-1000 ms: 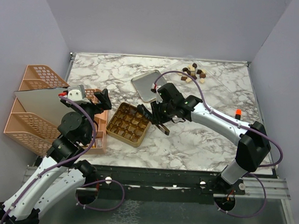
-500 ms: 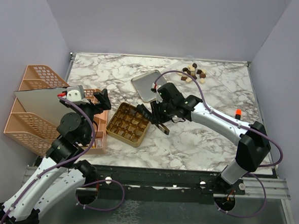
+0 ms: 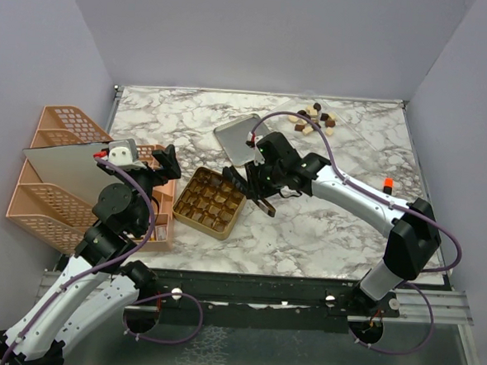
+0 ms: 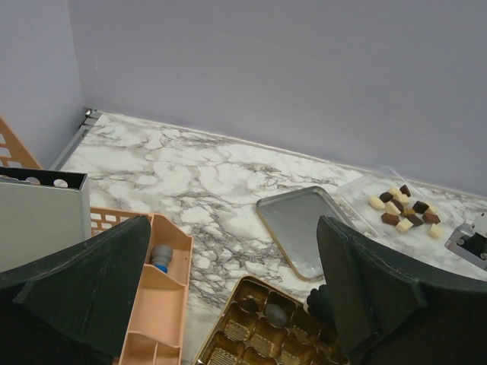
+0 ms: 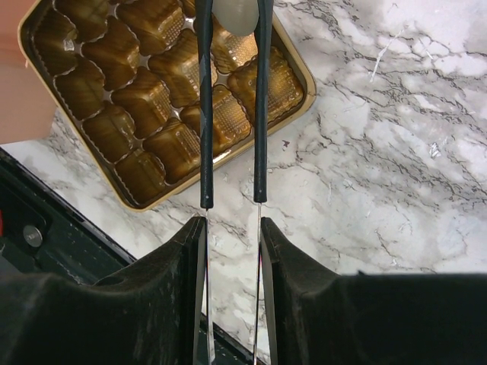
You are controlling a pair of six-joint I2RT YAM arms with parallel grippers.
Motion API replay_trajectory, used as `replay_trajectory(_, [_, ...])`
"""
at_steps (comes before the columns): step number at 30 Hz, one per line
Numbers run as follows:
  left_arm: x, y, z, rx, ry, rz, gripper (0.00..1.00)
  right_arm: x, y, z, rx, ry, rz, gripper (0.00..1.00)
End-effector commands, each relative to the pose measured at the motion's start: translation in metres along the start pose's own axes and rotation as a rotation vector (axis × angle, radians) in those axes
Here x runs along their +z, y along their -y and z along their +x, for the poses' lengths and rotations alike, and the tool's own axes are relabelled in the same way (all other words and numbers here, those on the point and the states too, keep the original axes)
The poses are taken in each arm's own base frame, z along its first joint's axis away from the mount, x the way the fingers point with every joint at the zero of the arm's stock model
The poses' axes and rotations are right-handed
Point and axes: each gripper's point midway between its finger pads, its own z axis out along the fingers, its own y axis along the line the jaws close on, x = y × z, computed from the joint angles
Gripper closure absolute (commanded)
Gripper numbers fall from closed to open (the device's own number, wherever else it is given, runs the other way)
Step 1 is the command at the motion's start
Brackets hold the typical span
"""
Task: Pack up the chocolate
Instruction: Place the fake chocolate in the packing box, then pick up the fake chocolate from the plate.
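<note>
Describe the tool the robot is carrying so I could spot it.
Find the golden-brown tray of moulded pockets mid-table. Above it, the right gripper holds a pair of black-tipped tongs, with no chocolate in them; the loose pile lies at the far right.

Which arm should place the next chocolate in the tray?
Right. The right gripper holds empty tongs over the tray; the left gripper is open and empty, off to the side.

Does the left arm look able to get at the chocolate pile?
Probably not: the pile sits far right at the back, and the right arm stretches across between it and the left gripper.
</note>
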Motion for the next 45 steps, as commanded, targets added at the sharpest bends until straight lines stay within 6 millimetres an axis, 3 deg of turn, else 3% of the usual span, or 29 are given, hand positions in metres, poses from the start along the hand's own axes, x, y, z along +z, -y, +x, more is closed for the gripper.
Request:
replay_trajectory(1, [-0.001, 0.0, -0.002, -0.004, 0.015, 0.002, 0.01, -0.008, -0.007, -0.002, -0.009, 0.001, -0.018, 0.65])
replay_trajectory(7, [-0.001, 0.0, -0.002, -0.006, 0.016, 0.004, 0.01, -0.004, -0.009, 0.007, 0.004, -0.023, -0.036, 0.65])
replay_trajectory(19, [-0.001, -0.001, -0.003, -0.006, 0.018, 0.001, 0.01, -0.006, -0.007, 0.005, 0.004, -0.017, -0.02, 0.62])
replay_trajectory(27, [-0.001, -0.001, -0.003, -0.006, 0.017, 0.001, 0.01, -0.015, 0.001, -0.01, 0.004, 0.042, 0.04, 0.62])
replay_trajectory(36, [-0.002, -0.001, -0.004, -0.008, 0.019, 0.004, 0.01, -0.029, 0.045, -0.058, -0.05, 0.152, 0.293, 0.63])
replay_trajectory(45, [-0.003, -0.001, -0.006, -0.017, 0.026, 0.006, 0.01, -0.032, 0.126, -0.101, 0.002, 0.185, 0.533, 0.63])
